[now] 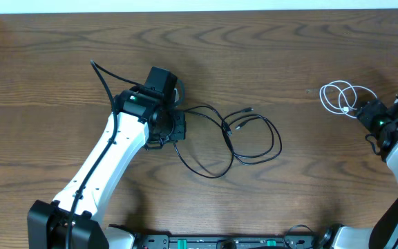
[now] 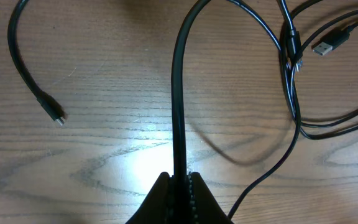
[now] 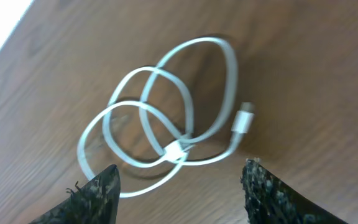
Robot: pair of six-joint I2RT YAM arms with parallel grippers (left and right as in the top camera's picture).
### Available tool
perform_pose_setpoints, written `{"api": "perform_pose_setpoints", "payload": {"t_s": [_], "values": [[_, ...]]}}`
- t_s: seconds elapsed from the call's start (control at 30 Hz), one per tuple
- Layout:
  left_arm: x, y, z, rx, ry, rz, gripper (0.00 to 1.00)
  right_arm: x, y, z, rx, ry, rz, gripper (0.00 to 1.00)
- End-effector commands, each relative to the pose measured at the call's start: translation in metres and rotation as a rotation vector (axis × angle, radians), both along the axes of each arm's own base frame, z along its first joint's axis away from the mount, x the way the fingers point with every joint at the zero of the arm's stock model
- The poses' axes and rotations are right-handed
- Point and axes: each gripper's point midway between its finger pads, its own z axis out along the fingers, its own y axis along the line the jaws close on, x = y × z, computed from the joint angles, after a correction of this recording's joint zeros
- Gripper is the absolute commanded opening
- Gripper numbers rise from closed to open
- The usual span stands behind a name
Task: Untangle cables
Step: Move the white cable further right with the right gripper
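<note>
Left gripper (image 2: 180,179) clenched on a black cable (image 2: 179,93), which rises from the jaws and arcs into the other black loops (image 1: 279,142) lying mid-table (image 1: 289,55). We cannot tell whether the strands are knotted or merely crossed near the USB plug (image 2: 331,43). Right gripper (image 3: 180,168) spread and empty above the white cable (image 3: 176,149), which lies coiled well apart at the table's right. We judge that a pull now could cinch the black crossing tight, or drag both black cords along together.
</note>
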Motion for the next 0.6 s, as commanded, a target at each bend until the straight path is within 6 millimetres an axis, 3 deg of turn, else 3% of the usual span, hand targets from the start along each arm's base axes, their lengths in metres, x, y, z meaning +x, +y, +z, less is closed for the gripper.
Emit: {"api": "perform_pose_setpoints", "payload": {"t_s": [0.0,0.37,0.5,0.57], "values": [[-0.002,0.003,0.0,0.009,0.003,0.015,0.07,-0.002,-0.015,-0.012,-0.014,0.028,-0.101,0.57],[-0.002,0.003,0.0,0.01,0.005,0.015,0.08,0.021,-0.018,-0.041,0.018,-0.018,-0.083,0.54],[-0.002,0.003,0.0,0.01,0.005,0.015,0.07,0.026,-0.02,-0.044,0.014,-0.036,-0.079,0.4],[-0.003,0.003,0.0,0.01,0.007,0.015,0.08,0.027,-0.02,-0.045,0.013,-0.038,-0.078,0.27]]}}
